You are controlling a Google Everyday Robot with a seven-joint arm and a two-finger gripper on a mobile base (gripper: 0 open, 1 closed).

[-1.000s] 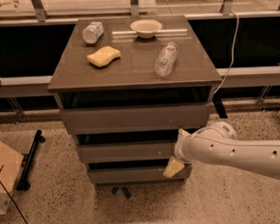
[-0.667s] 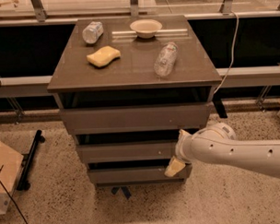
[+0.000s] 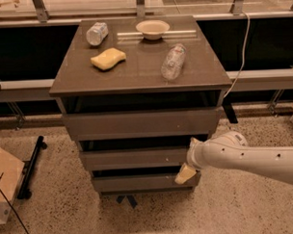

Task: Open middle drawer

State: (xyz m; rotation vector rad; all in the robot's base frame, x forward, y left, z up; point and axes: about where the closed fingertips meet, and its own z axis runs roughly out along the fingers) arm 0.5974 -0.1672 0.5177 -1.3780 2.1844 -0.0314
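reaching in from the right edge of the view, the robot's white arm [image 3: 254, 159] crosses low over the speckled floor [image 3: 246, 207] to the right front corner of the grey-brown cabinet [image 3: 135, 80]. the gripper [image 3: 185, 174] sits at that corner, its pale yellow tip lying against the right end of the lowest drawer front [image 3: 139, 182], just under the middle drawer [image 3: 133, 158] — whether the pincer is apart or together cannot be told from here.

the middle drawer is the second of three stacked fronts, below the taller top drawer front [image 3: 142, 123], with a dark gap running above its upper edge and a tiny pale speck near its right end. the arm's wrist covers the drawer's right end.

on the cabinet's top lie a yellow sponge [image 3: 108, 58], a clear plastic bottle [image 3: 174, 61] on its side towards the right, a second bottle [image 3: 97, 33] at the back left, and a pale bowl [image 3: 152, 29] at the back middle. a white cable [image 3: 239, 62] hangs down to the right of the cabinet, and a cardboard box [image 3: 4, 189] stands at the left edge — beside it a black stand [image 3: 30, 167] lies on the floor.
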